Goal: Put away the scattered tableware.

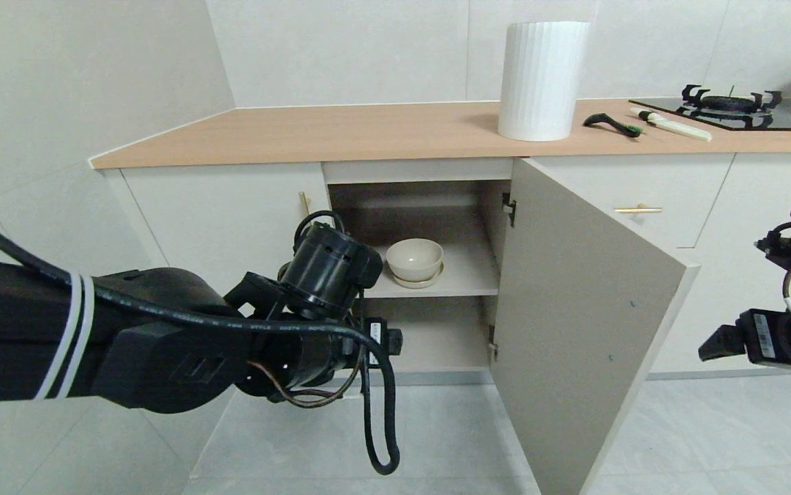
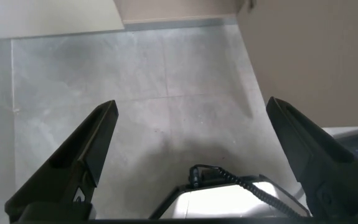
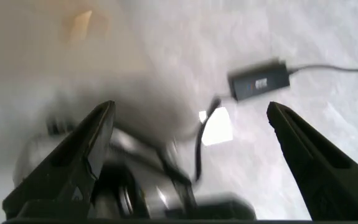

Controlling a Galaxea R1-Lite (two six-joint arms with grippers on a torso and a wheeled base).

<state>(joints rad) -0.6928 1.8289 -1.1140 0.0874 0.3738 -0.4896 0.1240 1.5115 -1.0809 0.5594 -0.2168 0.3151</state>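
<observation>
A cream bowl (image 1: 414, 258) sits on a small plate (image 1: 417, 281) on the upper shelf (image 1: 468, 275) of the open cabinet. My left arm (image 1: 320, 275) hangs low in front of the cabinet, left of the opening. The left gripper (image 2: 191, 155) is open over the grey floor tiles, with nothing between its fingers (image 2: 82, 155). My right arm (image 1: 781, 330) is at the far right, beyond the open door. The right gripper (image 3: 191, 155) is open and holds nothing, above the floor and a loose black box with a cable (image 3: 259, 79).
The cabinet door (image 1: 574, 309) stands wide open and juts into the floor space between my arms. On the wooden counter (image 1: 340, 130) stand a tall white ribbed cylinder (image 1: 542, 79), a black peeler (image 1: 612, 124) and a pale-handled knife (image 1: 670, 126). A gas hob (image 1: 739, 106) is at the back right.
</observation>
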